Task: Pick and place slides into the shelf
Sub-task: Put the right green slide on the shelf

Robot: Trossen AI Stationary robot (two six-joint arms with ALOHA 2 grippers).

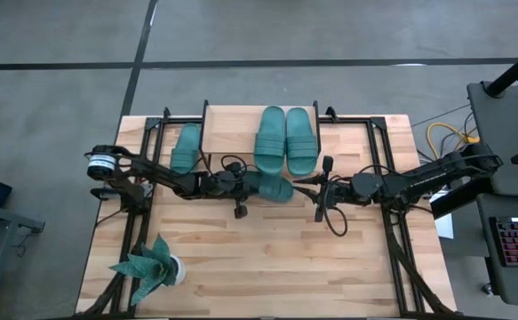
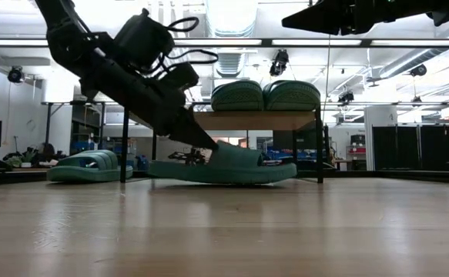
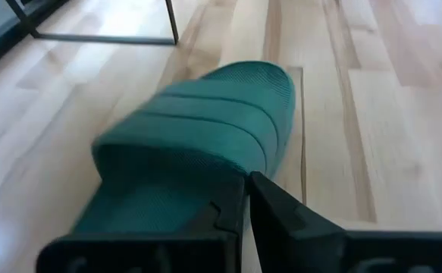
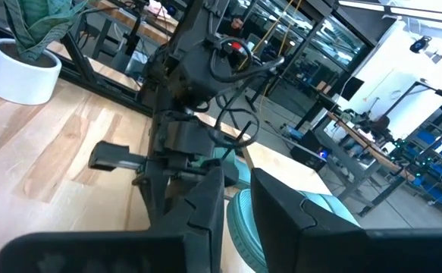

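A robotics lab or workshop. Wooden tabletop [image 1: 267,258] on a black metal frame, set on a grey concrete floor [image 1: 54,98]. To the right, a desk with a backlit keyboard [image 1: 516,244] and yellow cables [image 1: 445,135]. Beyond the table, glass partitions [image 4: 296,45], ceiling strip lights [image 2: 232,15], black cabinets [image 2: 420,146] at far right, more benches and blue bins [image 4: 433,152].

We look straight down on the whole table [image 1: 267,258]; level across it from tabletop height; and close from each wrist. All but the right wrist view share the slide [image 1: 272,186] lying mid-table before the shelf [image 2: 255,120].
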